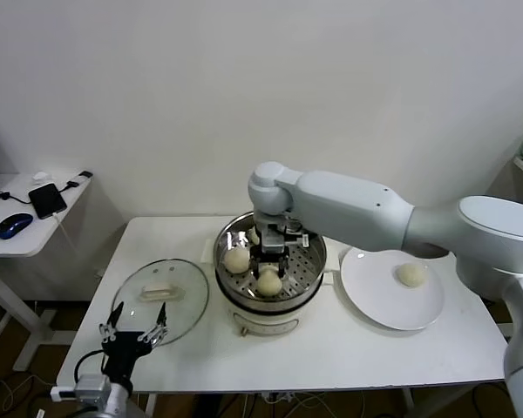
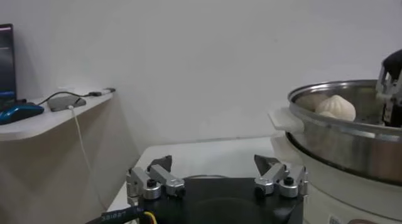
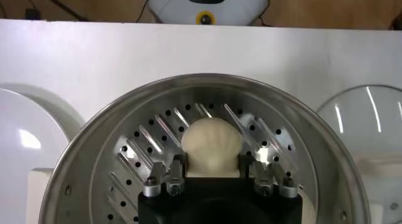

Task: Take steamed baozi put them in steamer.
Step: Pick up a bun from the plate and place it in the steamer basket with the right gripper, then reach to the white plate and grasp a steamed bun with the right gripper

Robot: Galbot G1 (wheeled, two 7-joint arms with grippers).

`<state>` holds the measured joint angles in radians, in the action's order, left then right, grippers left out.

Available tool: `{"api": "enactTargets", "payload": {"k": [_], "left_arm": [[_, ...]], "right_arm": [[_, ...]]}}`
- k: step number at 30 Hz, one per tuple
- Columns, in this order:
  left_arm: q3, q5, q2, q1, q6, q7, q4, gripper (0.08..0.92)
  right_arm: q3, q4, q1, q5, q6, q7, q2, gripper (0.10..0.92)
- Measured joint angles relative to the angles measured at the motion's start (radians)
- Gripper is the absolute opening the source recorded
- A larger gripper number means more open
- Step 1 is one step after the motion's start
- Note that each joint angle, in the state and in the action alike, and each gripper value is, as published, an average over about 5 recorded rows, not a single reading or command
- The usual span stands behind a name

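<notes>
While left gripper idles spread near table's front edge, right gripper pinches bun directly over steamer tray, w/ last bun on plate to its right.

The right arm is clad in smooth grey-white rounded shells. Each hand is built black, with silver finger brackets fastened by round screws: right hand, left hand. A yellow-tipped cable is seen beneath the left hand.
</notes>
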<state>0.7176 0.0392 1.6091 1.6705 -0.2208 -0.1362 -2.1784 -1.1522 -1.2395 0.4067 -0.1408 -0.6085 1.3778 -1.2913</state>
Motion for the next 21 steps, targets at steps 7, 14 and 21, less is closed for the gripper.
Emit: {"api": "enactTargets", "payload": {"k": [7, 14, 21], "left_arm": [[-0.002, 0.001, 0.000, 0.001, -0.002, -0.002, 0.001, 0.823], [-0.001, 0.008, 0.000, 0.017, -0.002, -0.002, -0.013, 0.823], [-0.002, 0.011, 0.000, 0.029, -0.003, -0.002, -0.025, 0.823]], "right_arm": [[-0.014, -0.039, 0.004, 0.010, 0.039, 0.010, 0.015, 0.702], [0.021, -0.070, 0.013, 0.009, 0.107, 0.034, 0.049, 0.818], [0.111, -0.091, 0.039, 0.031, 0.225, 0.070, 0.140, 0.823]]}}
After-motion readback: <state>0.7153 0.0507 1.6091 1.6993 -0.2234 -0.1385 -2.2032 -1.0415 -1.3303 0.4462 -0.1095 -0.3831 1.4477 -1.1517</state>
